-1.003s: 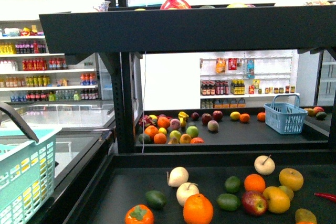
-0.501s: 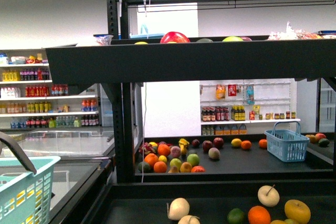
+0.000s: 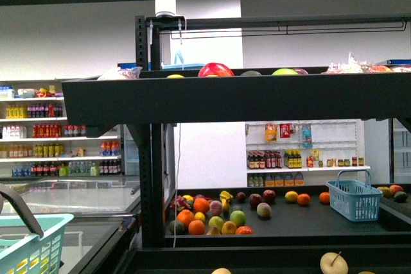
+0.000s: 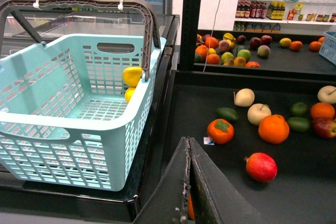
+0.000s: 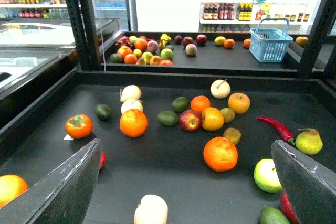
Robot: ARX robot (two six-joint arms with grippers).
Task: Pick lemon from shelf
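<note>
best guess for the lemon: small dull-yellow one in the front tray on the shelf, about 1 o'clock and ahead of the right gripper, whose fingers are wide apart. left gripper is pinched together, empty, farther away. long axis: can't tell.

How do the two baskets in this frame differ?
The near basket is pale mint green with a grey-brown handle and holds two yellow fruits; the far basket is blue with a matching handle, contents not visible. The mint one stands beside the shelf; the blue one stands on a rear tray. Both are slotted plastic.
</note>
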